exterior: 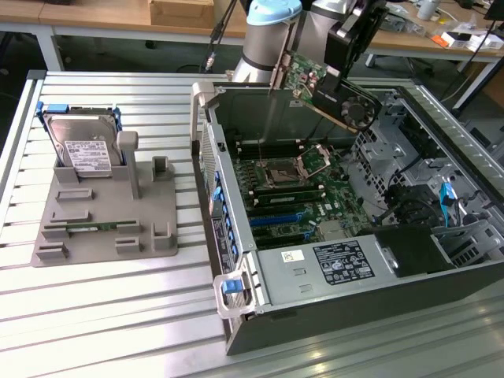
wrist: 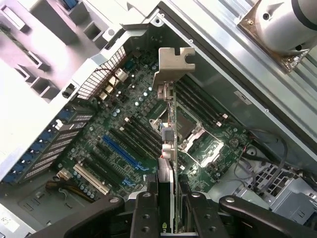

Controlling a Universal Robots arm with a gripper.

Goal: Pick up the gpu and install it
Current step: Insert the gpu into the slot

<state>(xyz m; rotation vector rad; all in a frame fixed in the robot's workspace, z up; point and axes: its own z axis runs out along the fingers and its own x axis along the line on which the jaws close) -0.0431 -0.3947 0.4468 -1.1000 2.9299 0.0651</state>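
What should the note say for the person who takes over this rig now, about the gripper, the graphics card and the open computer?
Gripper: shut on the gpu, a flat green circuit card with a round black fan and a silver end bracket.
Place: the gpu hangs tilted in the air above the green motherboard, inside the open grey metal computer case.
Done: the pickup.
Left: the gpu is not yet in any slot; the long blue slot is free.
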